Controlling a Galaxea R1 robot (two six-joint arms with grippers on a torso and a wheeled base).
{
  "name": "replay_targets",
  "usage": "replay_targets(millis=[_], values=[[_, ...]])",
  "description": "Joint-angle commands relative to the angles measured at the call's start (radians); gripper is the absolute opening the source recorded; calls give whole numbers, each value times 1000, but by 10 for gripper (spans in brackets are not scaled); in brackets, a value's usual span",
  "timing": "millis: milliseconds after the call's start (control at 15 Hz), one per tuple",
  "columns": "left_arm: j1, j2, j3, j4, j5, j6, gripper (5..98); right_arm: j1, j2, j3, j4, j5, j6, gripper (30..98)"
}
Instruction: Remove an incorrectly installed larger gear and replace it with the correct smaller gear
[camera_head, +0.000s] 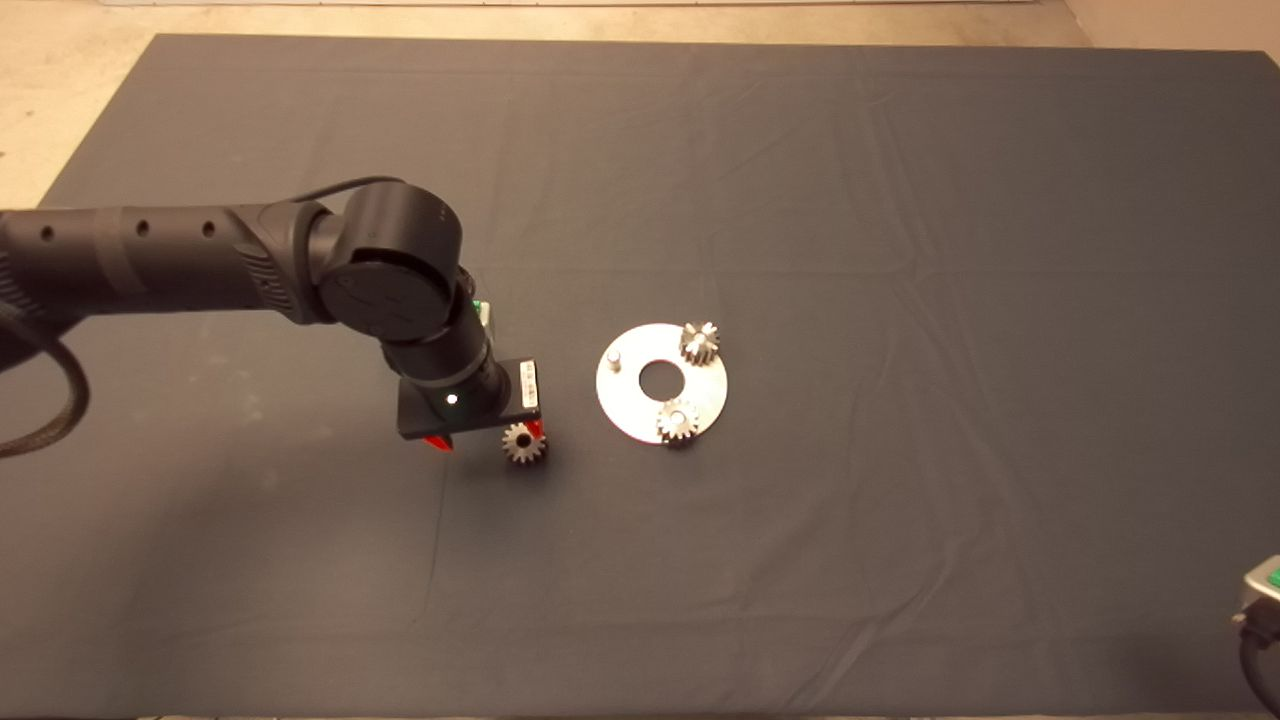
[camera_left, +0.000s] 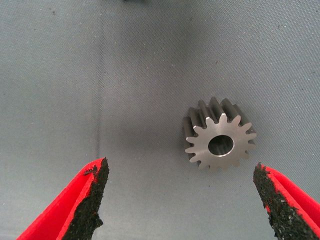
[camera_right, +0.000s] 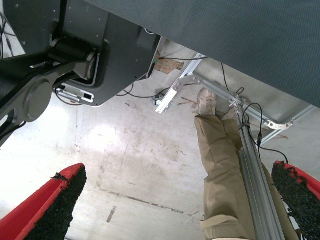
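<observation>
The smaller gear (camera_head: 524, 442) (camera_left: 219, 135), bright with many fine teeth and a round centre hole, lies flat on the mat. My left gripper (camera_head: 487, 440) (camera_left: 179, 172) hovers over it, open, the gear standing between the fingers and nearer one pad (camera_left: 272, 200), touching neither. To the right lies a round metal plate (camera_head: 630, 400) with a centre hole. At its far rim sits a darker, coarser-toothed gear, the larger gear (camera_head: 699, 342). Another gear (camera_head: 678, 421) sits on a peg at the near rim. A third peg (camera_head: 614, 357) stands bare.
My right gripper (camera_head: 1265, 590) (camera_right: 177, 180) is parked open at the mat's lower right edge. Its wrist view looks under the table at the floor, the robot base (camera_right: 100, 45), an aluminium frame (camera_right: 255, 165) and a person's leg (camera_right: 222, 175).
</observation>
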Motion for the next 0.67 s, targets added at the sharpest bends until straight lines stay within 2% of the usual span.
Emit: replay_targets(millis=[0, 133, 267, 400, 600], values=[[35, -5, -3, 55, 100, -6, 732, 4, -6, 6, -30, -124, -2, 977], [35, 2, -11, 55, 98, -6, 732, 4, -6, 6, -30, -124, -2, 977], [37, 9, -20, 60, 78, -6, 732, 4, -2, 6, -30, -124, -2, 977], [38, 9, -29, 80, 73, -1, 732, 4, -3, 6, -30, -124, -2, 977], [38, 32, -54, 82, 66, -2, 732, 4, -6, 5, -30, -125, -2, 977]])
